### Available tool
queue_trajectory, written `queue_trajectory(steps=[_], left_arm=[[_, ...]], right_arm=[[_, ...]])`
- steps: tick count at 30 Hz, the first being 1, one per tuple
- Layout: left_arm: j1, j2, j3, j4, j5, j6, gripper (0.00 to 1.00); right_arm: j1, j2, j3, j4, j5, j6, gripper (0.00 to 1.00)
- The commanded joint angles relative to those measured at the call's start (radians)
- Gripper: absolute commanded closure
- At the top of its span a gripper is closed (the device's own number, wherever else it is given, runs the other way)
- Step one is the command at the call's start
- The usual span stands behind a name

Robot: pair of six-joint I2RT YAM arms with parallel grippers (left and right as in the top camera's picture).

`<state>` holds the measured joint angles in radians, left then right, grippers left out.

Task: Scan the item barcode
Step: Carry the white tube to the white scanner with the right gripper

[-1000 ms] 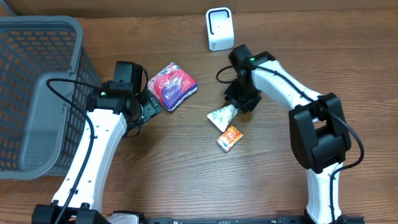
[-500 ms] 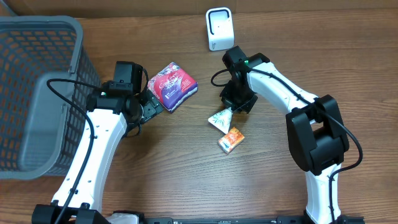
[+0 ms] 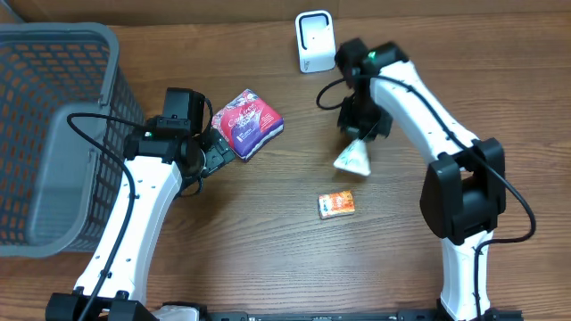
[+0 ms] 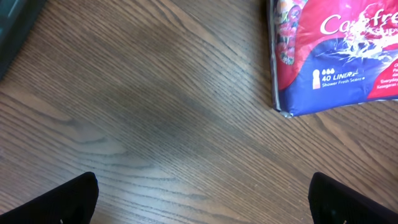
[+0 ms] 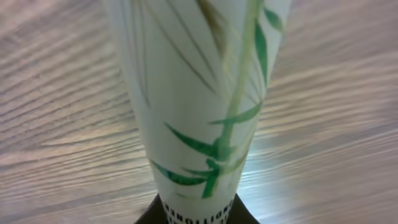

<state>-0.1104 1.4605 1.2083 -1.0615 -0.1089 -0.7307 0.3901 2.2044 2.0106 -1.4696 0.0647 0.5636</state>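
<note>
White leaf-printed tube (image 5: pixel 199 93) clamped at its narrow end in right pincer (image 3: pixel 360 125) | tube near white scanner (image 3: pixel 314 41), above wooden desk (image 3: pixel 268 259) | orange box (image 3: pixel 336 204) apart | left pincer (image 4: pixel 202 193) spread wide beside purple pack (image 3: pixel 248 123)

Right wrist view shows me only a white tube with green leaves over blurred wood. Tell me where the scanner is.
Observer: The white scanner stands at the far edge of the table, beyond the tube and somewhat toward the left arm's side.
Operator: Name what lies nearest the tube.
Observer: A small orange box lies flat, nearer the front edge than the tube and apart from it.
Operator: Report the other arm.
Observer: The left fingers stand open over bare wood, short of a red and purple pack and not touching it.
</note>
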Motion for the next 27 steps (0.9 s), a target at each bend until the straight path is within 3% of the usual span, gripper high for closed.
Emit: queue_trajectory(steps=[1,7,19,27], left_arm=[[-0.001,0.004,0.000,0.000,0.001,-0.010,0.00],[-0.001,0.004,0.000,0.003,0.002,-0.010,0.00],[-0.001,0.004,0.000,0.003,0.002,-0.010,0.00],[-0.001,0.004,0.000,0.003,0.002,-0.010,0.00]], right_arm=[[0.001,-0.013,0.085,-0.020,0.146,-0.155,0.96],[0.000,0.001,0.056,0.019,0.155,-0.182,0.96],[0.000,0.020,-0.208,0.355,0.091,-0.181,0.96],[0.000,0.018,-0.174,0.407,0.092,-0.176,0.96]])
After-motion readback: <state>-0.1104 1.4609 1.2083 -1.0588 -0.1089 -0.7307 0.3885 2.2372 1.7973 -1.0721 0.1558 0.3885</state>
